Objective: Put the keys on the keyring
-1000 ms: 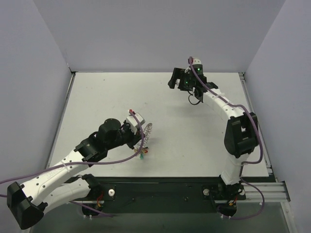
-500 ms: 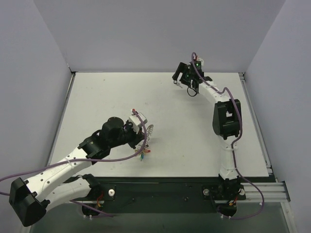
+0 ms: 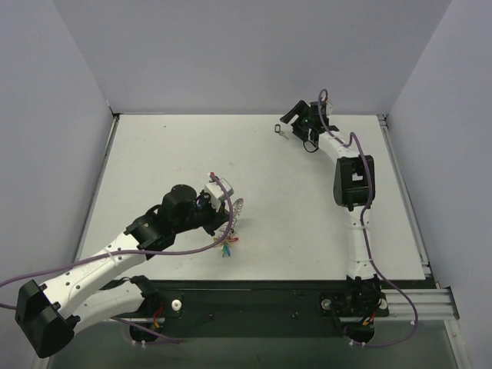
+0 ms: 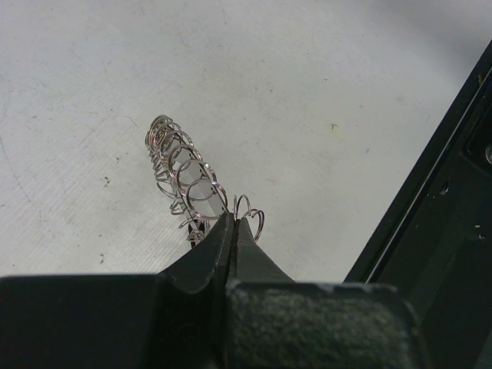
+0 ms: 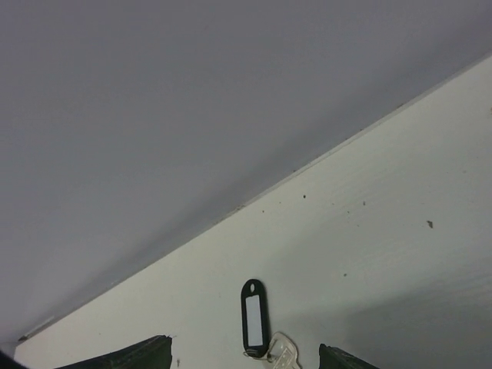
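Now the keyring (image 4: pixel 181 165) is pinched in the left tool (image 4: pixel 232 223), coloured keys (image 3: pixel 225 246) just beside it. The black key (image 5: pixel 254 317) lies on the worktop (image 3: pixel 169 154) by the back wall. The right tool (image 5: pixel 244 350), spread, has swung out over it, so pickup is likely next.

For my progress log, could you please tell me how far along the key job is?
Looks partly done: the coloured keys bunch right under the keyring, seemingly on it, though the link is too small to confirm. In hand: the left gripper is shut on the keyring; the right gripper, open, hovers at the black key lying far away. Left: grasp that key and thread it on.
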`<move>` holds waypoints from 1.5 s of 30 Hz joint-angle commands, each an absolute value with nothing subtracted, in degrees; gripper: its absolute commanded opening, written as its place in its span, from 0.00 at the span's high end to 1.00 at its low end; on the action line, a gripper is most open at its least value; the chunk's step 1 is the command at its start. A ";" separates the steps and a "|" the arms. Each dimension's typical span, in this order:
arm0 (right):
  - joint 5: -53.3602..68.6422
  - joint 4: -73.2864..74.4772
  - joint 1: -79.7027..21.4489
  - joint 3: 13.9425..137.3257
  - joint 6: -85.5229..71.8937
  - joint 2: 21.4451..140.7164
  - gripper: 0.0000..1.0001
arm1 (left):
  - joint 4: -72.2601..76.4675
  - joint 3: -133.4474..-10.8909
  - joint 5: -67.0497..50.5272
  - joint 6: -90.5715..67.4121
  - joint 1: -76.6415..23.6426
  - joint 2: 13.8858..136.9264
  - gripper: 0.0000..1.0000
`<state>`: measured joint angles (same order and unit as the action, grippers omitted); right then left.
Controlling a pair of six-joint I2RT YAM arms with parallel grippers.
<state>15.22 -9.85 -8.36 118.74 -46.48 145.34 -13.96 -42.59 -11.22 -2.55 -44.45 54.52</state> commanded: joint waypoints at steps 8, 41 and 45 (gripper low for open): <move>16.88 -15.11 -9.14 128.32 -55.36 151.70 0.37 | -10.11 -45.18 -13.18 -2.81 -43.77 54.40 1.00; 29.80 -32.86 -10.63 105.40 -68.55 145.83 0.45 | -13.18 -46.41 -11.69 -2.55 -43.68 49.75 1.00; 30.67 -37.78 -10.46 96.17 -70.66 141.60 0.45 | -13.88 -46.67 -11.43 -2.55 -43.77 48.61 1.00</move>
